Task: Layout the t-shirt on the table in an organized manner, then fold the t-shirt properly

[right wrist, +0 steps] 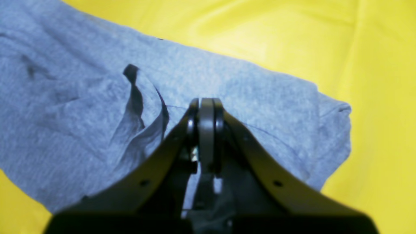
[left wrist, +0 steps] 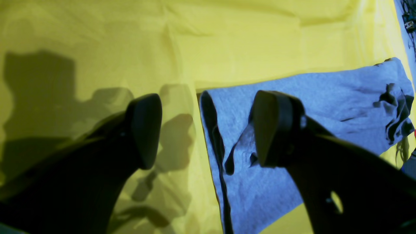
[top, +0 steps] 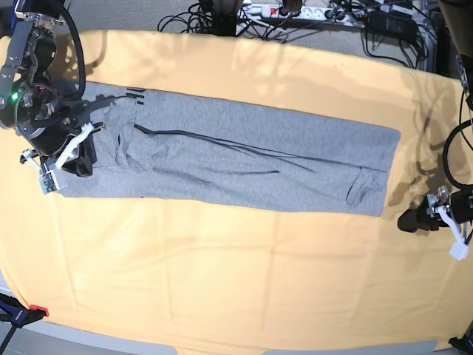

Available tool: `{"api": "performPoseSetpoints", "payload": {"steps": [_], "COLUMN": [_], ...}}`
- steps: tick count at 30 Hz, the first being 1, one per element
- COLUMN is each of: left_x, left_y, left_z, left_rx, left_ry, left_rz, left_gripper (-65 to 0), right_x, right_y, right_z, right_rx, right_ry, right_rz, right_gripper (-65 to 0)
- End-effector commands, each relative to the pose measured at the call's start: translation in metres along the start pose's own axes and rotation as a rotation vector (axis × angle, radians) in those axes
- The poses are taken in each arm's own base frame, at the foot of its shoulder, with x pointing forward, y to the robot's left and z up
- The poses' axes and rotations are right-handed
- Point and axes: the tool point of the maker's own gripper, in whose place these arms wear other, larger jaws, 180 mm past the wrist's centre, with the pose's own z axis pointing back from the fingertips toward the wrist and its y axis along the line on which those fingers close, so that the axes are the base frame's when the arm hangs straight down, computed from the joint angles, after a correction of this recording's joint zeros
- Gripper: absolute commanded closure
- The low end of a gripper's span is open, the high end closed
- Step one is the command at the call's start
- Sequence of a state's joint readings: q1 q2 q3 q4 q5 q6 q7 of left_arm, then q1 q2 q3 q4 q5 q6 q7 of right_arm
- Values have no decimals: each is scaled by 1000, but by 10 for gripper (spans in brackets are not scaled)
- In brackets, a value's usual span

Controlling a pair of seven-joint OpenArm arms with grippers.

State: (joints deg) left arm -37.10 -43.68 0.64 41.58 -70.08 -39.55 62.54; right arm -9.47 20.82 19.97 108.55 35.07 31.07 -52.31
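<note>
The grey t-shirt (top: pixel 244 159) lies as a long folded strip across the yellow-orange table (top: pixel 222 281), running from the far left to the right. At its left end my right gripper (top: pixel 80 159) stands shut; in the right wrist view the shut gripper (right wrist: pixel 206 104) sits just over the wrinkled t-shirt (right wrist: pixel 260 91) near a folded end, with table (right wrist: pixel 373 65) beyond. Whether cloth is pinched I cannot tell. My left gripper (top: pixel 408 220) is open just off the strip's right end. In the left wrist view the open gripper (left wrist: pixel 211 130) straddles the t-shirt (left wrist: pixel 325 107) edge, nothing held.
Cables and a power strip (top: pixel 295 11) run along the far edge of the table. A red clamp (top: pixel 35 310) sits at the front left corner. Creases mark the table cloth (left wrist: pixel 227 39).
</note>
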Motion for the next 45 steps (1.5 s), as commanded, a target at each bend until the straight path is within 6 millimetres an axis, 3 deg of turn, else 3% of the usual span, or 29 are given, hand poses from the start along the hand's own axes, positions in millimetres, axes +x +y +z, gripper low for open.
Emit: {"api": "performPoseSetpoints", "payload": {"steps": [1, 8, 10, 13, 18, 26, 32, 35, 45], "left_x": [27, 30, 30, 30, 30, 30, 28, 29, 29], "left_y": [-4, -6, -6, -6, -6, -6, -6, -6, -6], "left_z": [13, 13, 13, 13, 13, 13, 13, 13, 13], "left_rx": [-6, -19, -19, -19, -19, -20, -18, -19, -20], "left_ry": [-76, -90, -90, -89, -89, -90, -82, -84, -87], "left_rz": [-31, -24, -24, -24, -24, -24, -24, -24, -24], "left_gripper": [-445, -445, -445, -445, -445, -445, -445, -445, -445], "right_x": [8, -36, -40, -34, -29, -36, 1, 9, -15], "right_y": [-4, -13, -5, 17, 35, 71, 76, 77, 80], "right_z": [1, -26, -33, -35, -37, -43, -28, -23, -20], "right_rx": [-1, 48, 114, 238, 312, 404, 373, 356, 353], "right_ry": [-28, 82, 82, 58, 51, 110, 29, 13, 74], "right_rz": [4, -100, -110, -121, -142, -75, 61, 107, 100], "right_gripper": [0, 0, 0, 0, 0, 0, 0, 0, 0]}}
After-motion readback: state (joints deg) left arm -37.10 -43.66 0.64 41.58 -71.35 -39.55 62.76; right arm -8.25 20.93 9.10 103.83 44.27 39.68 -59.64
